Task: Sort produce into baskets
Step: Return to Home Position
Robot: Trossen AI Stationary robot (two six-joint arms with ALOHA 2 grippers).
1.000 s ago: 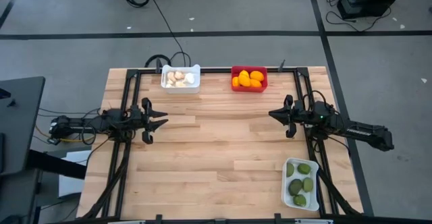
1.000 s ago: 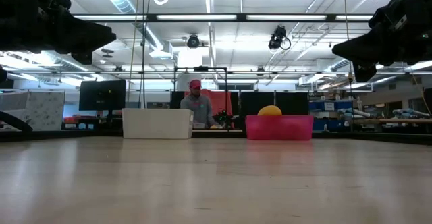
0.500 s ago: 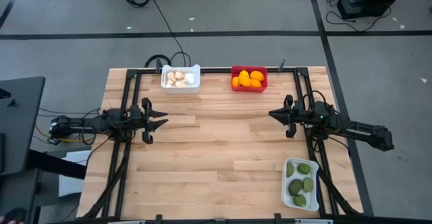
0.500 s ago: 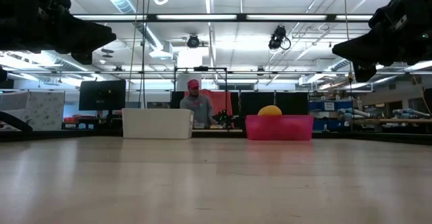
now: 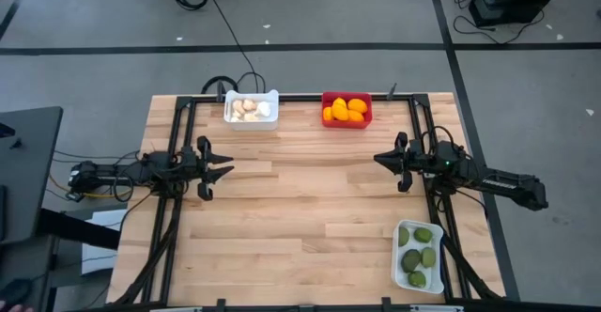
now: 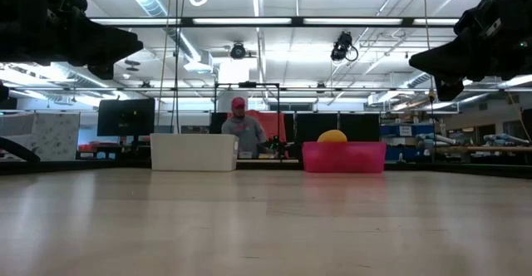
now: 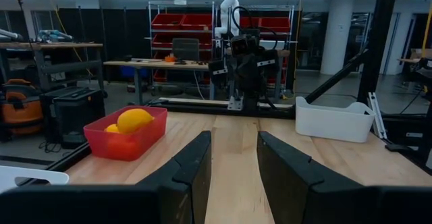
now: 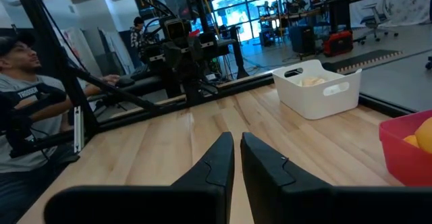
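Both arms are up off the table (image 5: 300, 218), pointing at each other across the wood and well apart. The left gripper (image 5: 223, 170) hangs over the left half with its fingers spread; a clear strip of tabletop shows between them in the left wrist view, and nothing is held. The right gripper (image 5: 380, 159) hovers over the right half, fingers drawn all but together with only a sliver between them, pinching nothing.

On to the baskets. Beyond the left gripper, at the far edge and a little to its right, sits the white bin (image 5: 275, 101) with whitish garlic bulbs (image 5: 248, 109) lying inside. Near that bin, beyond the right gripper and off to its left, is the red basket (image 5: 346, 94), loaded with orange and yellow citrus (image 5: 346, 110); in the low view one yellow fruit pokes above its rim. Back toward the near edge, behind the right gripper and slightly to its right, the second white tray (image 5: 395, 265) holds several dark green oval fruits (image 5: 417, 256). A person (image 6: 241, 130) in a red cap stands beyond the table.
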